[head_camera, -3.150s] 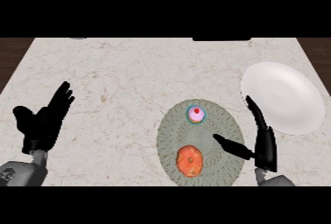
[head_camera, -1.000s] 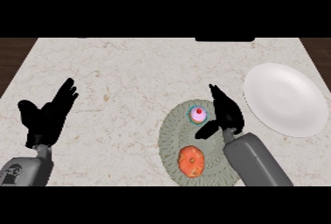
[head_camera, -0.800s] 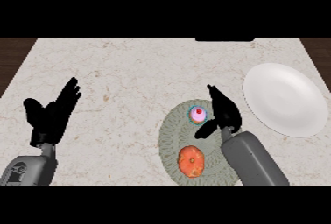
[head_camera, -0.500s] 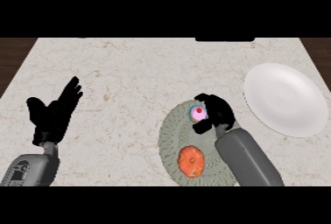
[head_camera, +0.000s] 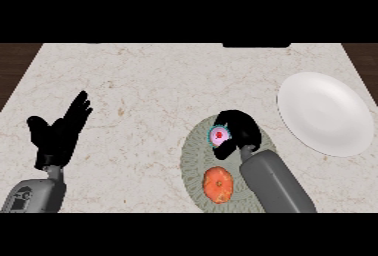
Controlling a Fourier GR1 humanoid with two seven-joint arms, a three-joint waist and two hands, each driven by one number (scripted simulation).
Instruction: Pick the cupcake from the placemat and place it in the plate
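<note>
Since half a second ago, the right robot hand [head_camera: 242, 131] has curled further over the cupcake [head_camera: 219, 135] and now grasps it, fingers wrapping its top and right side. That cupcake sits on the upper part of the round placemat [head_camera: 193, 160], its pink top showing just left of the palm. An orange fruit [head_camera: 218, 184] lies lower on the same mat. A white plate [head_camera: 325, 113] rests on the bench [head_camera: 148, 80], right of the mat. At left, the left robot hand [head_camera: 57, 135] rests released, fingers up.

Right robot hand [head_camera: 242, 131] fingers curled, left robot hand [head_camera: 59, 134] open, raised
</note>
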